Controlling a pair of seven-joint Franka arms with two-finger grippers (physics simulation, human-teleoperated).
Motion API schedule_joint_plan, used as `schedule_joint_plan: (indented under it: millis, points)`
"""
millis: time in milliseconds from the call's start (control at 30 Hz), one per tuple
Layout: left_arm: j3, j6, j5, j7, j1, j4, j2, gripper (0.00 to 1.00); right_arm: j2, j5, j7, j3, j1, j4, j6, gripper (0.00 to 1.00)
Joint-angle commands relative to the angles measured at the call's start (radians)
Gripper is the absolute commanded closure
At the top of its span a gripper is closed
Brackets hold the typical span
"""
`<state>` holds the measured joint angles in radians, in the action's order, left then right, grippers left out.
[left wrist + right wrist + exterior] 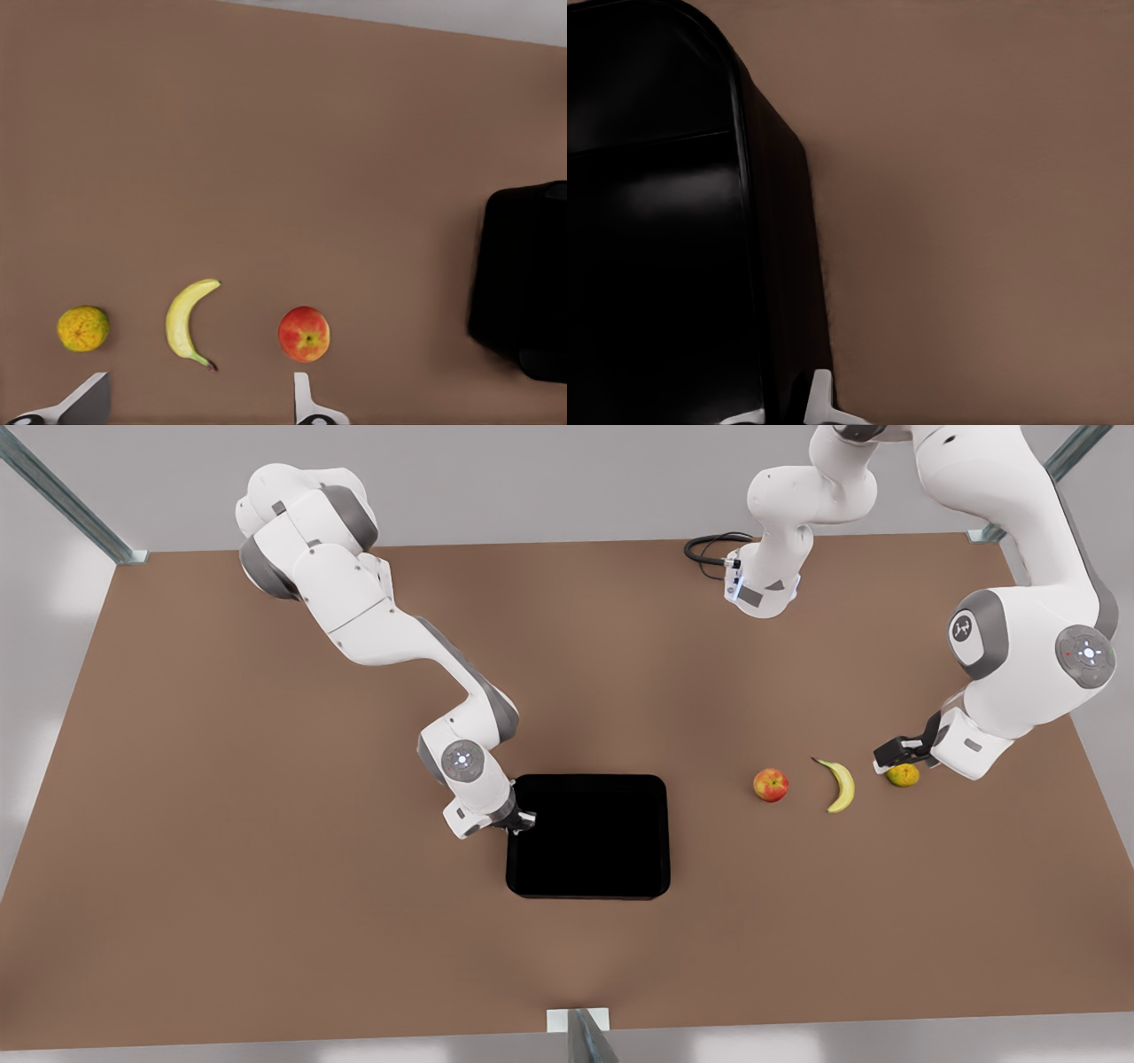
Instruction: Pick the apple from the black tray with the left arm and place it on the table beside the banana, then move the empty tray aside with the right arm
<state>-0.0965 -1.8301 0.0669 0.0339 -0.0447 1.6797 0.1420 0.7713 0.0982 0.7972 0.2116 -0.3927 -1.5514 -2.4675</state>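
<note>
1. Black tray (pixel 589 837) sits nearest, centre of the bench (pixel 266 921), and it's empty.
2. Right claw (pixel 523 821) is at the tray's left rim in the front view. In the right wrist view one fingertip (pixel 820 398) sits just outside the rim wall, so it looks clamped on the rim.
3. Apple (pixel 771 785) is already on the bench, right of the tray and just left of the banana (pixel 839 784). The place step looks done.
4. Left: shifting the tray aside. I judge the grip is on and the move not yet made.
5. Left claw (pixel 895 755) hangs open over the citrus fruit (pixel 903 775), right of the banana, holding nothing and waiting.
6. Free bench left of the tray; the fruit row stands on its right. Black cable (pixel 709 549) at the far edge, well apart.
</note>
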Motion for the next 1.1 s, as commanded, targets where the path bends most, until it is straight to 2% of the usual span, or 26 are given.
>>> schedule_joint_plan:
  millis: [0,133,233,300,500,600,933,1067]
  points:
    - [0.000,0.003,-0.004,-0.008,0.000,0.000,-0.001,0.00,-0.001,0.002,-0.009,0.000,0.000,0.001,-0.004,0.75]
    - [0.000,0.003,-0.004,-0.008,0.000,0.000,-0.001,0.00,-0.027,0.002,-0.006,0.000,0.000,0.001,0.002,0.77]
    - [0.000,0.003,-0.004,-0.008,-0.001,0.000,-0.001,0.00,-0.069,0.001,-0.006,0.014,0.000,0.002,0.059,0.85]
    - [0.000,0.003,-0.004,-0.008,-0.001,0.000,-0.001,0.00,-0.078,0.002,-0.007,0.014,0.000,0.002,0.078,0.85]
    - [0.000,0.003,-0.004,-0.006,-0.001,0.000,-0.001,0.00,-0.216,-0.008,-0.202,0.000,0.025,0.002,0.349,0.85]
    - [0.000,0.003,-0.004,-0.006,-0.001,0.000,-0.001,0.00,-0.280,-0.017,-0.338,-0.041,0.038,0.004,0.441,0.85]
    - [0.003,0.003,-0.004,0.007,-0.006,0.000,-0.001,0.00,-0.380,-0.229,-0.978,-0.385,0.044,0.025,0.625,0.85]
    - [0.003,0.003,-0.004,0.007,-0.006,0.000,-0.001,0.00,-0.379,-0.281,-1.204,-0.478,0.052,0.033,0.631,0.85]
